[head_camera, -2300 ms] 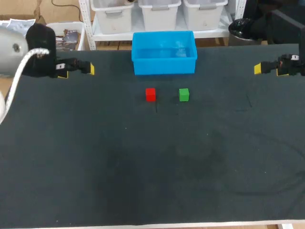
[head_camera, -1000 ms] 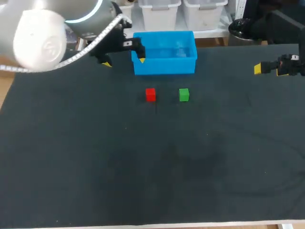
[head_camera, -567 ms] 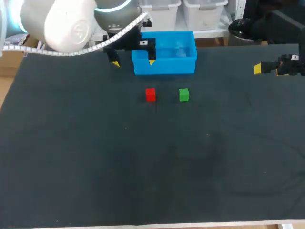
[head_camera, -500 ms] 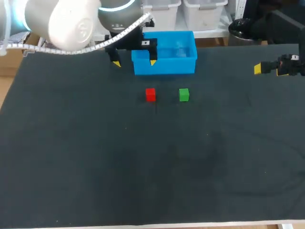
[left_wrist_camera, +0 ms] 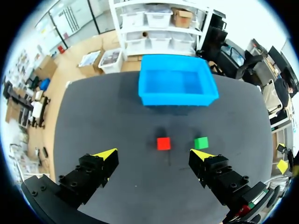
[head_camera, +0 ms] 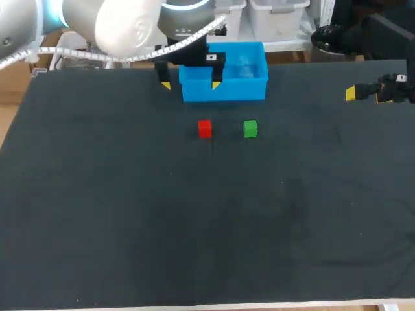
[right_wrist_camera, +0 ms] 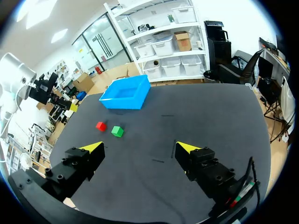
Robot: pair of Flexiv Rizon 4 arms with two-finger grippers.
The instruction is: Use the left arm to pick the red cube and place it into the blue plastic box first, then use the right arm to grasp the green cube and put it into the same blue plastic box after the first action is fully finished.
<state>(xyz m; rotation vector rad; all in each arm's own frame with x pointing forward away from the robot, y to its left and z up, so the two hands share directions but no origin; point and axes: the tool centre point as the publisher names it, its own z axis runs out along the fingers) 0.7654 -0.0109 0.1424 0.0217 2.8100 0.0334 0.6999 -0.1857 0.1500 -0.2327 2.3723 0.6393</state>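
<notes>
Swinging in from the counter's left edge over the past two seconds, our left arm now hangs high by the blue plastic box (head_camera: pixel 224 81), having slid a little further toward the middle in the last half second. Our right arm and both cubes have not moved.

Our left gripper (left_wrist_camera: pixel 154 154) is spread wide and holds nothing, its two yellow tips well apart. From its own wrist view, the red cube (left_wrist_camera: pixel 163 143) lies on the counter (head_camera: pixel 194 227) just ahead of the gap between the fingers, untouched. The green cube (left_wrist_camera: pixel 201 142) sits beside the red one, ahead of one finger's tip, with a clear gap between the two cubes. Farther ahead, beyond both cubes, the blue plastic box stands upright with nothing showing inside it.

Our right gripper (right_wrist_camera: pixel 140 147) hovers near the counter's far right edge, also released, its fingers wide apart with nothing between them. From its wrist view, the two cubes lie well ahead of it and off to one finger's side, the green cube nearer than the red, and the blue plastic box farther out beyond them. Neither cube has reached the box.
</notes>
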